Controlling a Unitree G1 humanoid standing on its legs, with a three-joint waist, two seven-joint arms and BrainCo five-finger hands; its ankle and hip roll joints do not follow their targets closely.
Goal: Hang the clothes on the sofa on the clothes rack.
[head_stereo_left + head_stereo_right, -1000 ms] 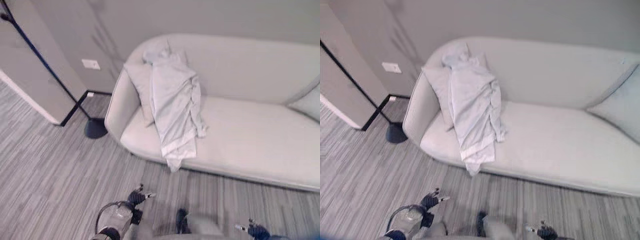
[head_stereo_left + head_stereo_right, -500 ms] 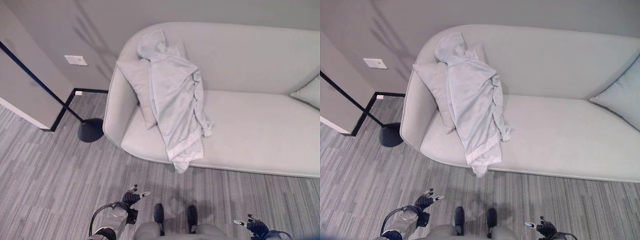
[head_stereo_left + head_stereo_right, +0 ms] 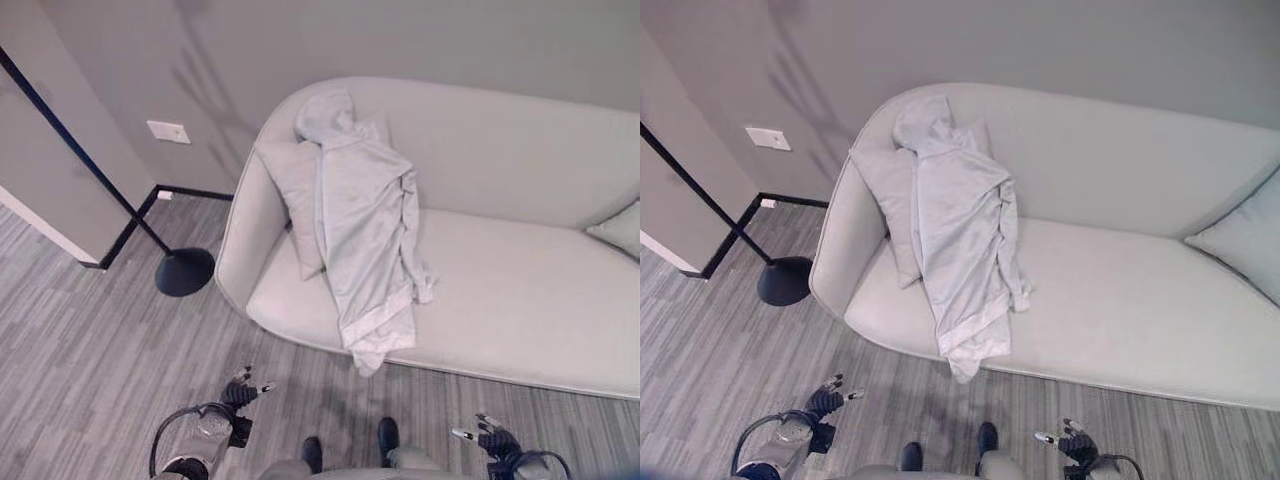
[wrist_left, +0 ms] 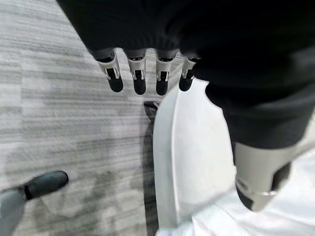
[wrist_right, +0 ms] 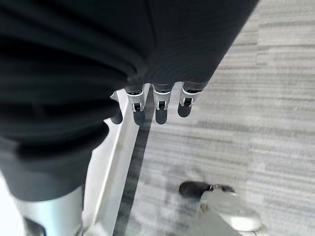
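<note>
A pale hoodie (image 3: pixel 365 235) drapes over the sofa (image 3: pixel 520 290) at frame centre, hood up on the backrest, hem hanging off the seat's front edge, partly covering a cushion (image 3: pixel 298 200). The rack (image 3: pixel 150 235) stands at left, its top cut off. Left hand (image 3: pixel 243 392) and right hand (image 3: pixel 487 438) hang low, fingers relaxed, empty.

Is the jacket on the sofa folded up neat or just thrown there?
Just thrown there. The pale grey hooded jacket drapes rumpled over the cushion, its hem hanging off the light grey sofa.
</note>
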